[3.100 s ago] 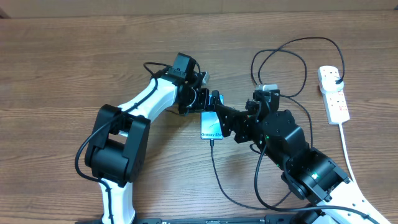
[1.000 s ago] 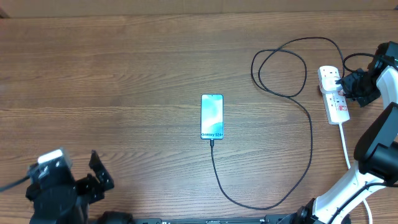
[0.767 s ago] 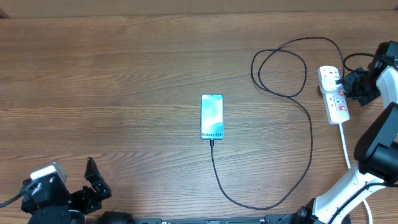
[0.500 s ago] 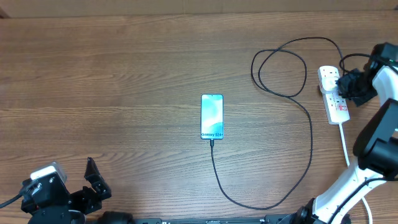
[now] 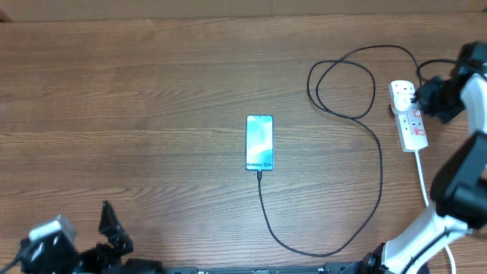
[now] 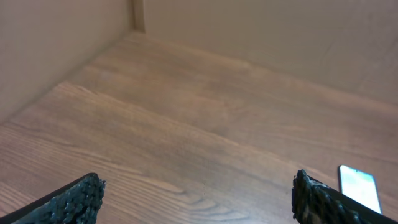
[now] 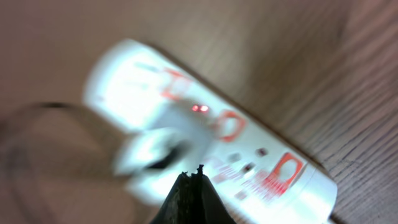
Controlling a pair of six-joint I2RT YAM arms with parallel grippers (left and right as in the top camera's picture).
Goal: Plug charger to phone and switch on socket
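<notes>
The phone (image 5: 259, 142) lies face up mid-table with its teal screen lit. The charger (image 5: 381, 175), a thin black cable, runs from the phone's near end, loops right and back, and ends at a plug on the far end of the socket (image 5: 413, 125). My right gripper (image 5: 423, 96) is shut and empty, its tips over that far end. In the blurred right wrist view the shut tips (image 7: 193, 171) hover just above the socket (image 7: 292, 174), where a small red light (image 7: 199, 107) glows. My left gripper (image 5: 114, 228) is open and empty at the bottom-left corner. Its wrist view shows the phone (image 6: 359, 186) far right.
The socket's thick white cord (image 5: 422, 179) trails toward the near edge beside the right arm's base. The charger's loop (image 5: 342, 80) lies between the phone and the socket. Beige walls (image 6: 56, 43) border the table on the left and at the back.
The left arm has drawn back further into the bottom-left corner. The right gripper has shifted a little toward the socket's far end and has closed.
</notes>
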